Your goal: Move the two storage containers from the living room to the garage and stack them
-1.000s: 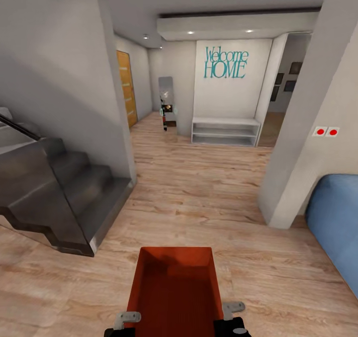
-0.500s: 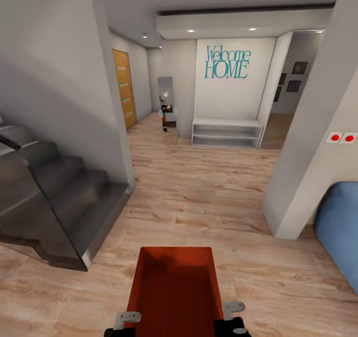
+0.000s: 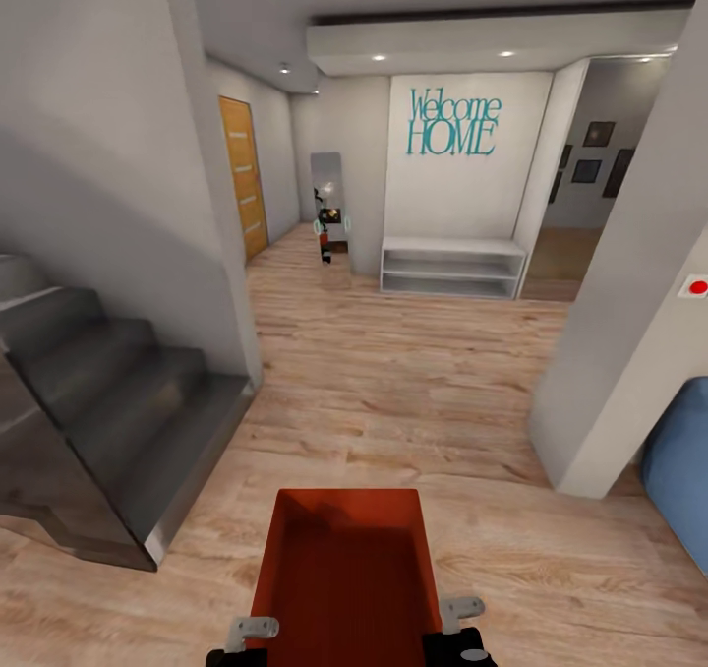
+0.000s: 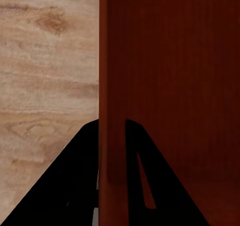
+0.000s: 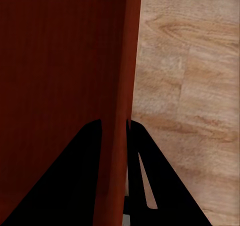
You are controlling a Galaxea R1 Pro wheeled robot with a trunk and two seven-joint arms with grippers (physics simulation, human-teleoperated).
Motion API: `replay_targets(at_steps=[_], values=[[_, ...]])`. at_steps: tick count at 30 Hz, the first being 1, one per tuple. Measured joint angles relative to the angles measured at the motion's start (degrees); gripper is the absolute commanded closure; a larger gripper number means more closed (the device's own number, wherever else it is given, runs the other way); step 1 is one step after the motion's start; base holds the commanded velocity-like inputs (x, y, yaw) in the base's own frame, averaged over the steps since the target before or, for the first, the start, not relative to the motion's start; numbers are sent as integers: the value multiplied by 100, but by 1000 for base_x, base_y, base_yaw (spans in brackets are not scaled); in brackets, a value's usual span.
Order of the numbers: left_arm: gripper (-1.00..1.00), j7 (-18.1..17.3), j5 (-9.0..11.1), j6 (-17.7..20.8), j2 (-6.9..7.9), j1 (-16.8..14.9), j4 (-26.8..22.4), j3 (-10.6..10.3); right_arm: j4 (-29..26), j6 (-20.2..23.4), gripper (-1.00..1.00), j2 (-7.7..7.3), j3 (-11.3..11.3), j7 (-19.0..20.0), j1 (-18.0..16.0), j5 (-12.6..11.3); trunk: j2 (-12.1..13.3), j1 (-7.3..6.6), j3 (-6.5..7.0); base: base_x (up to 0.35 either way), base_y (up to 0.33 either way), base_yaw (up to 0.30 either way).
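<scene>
One orange-red storage container [image 3: 344, 583] hangs low in front of me, above light wood plank flooring [image 3: 393, 392], with its open top up. In the left wrist view my left gripper [image 4: 111, 123] is shut on the container's side wall [image 4: 165, 76], one black finger [image 4: 75, 176] outside and one inside. In the right wrist view my right gripper [image 5: 114, 122] is shut on the opposite wall [image 5: 60, 76] in the same way. The garage is out of view.
A dark grey staircase [image 3: 98, 401] and wall corner [image 3: 211, 254] stand at the left. At the right are a grey pillar [image 3: 615, 352] and a blue sofa [image 3: 680, 460]. A white low shelf [image 3: 452, 266] lies ahead under a "Welcome HOME" sign [image 3: 452, 124], beside a wooden door [image 3: 242, 175].
The whole view has shifted: the stairs slid left and down, the pillar and sofa slid right, so the camera has advanced. The container and both grippers keep their place in the picture.
</scene>
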Motion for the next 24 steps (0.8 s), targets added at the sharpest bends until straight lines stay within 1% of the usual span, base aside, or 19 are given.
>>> replay_targets(at_steps=[24], values=[[100, 0, 2, -3, 0, 0, 1, 0, -1, 0, 100, 0, 1, 0, 0, 0, 0, 0, 0, 342, 0, 0]])
